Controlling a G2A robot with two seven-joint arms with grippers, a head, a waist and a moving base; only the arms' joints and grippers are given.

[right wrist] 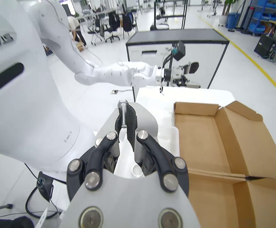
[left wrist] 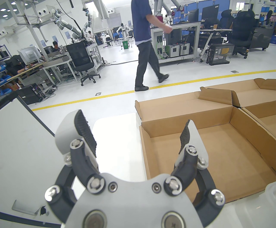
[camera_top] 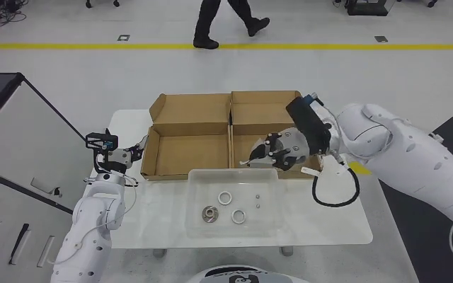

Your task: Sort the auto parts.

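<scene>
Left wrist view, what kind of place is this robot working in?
Most likely a robotics lab or test hall: a yellow line crosses the pale floor, office chairs and monitors fill the room behind, and other robot arms stand in the background.

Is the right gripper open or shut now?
Shut on a bolt: the right gripper pinches its threaded shaft, and the hex head sticks out beyond.
</scene>
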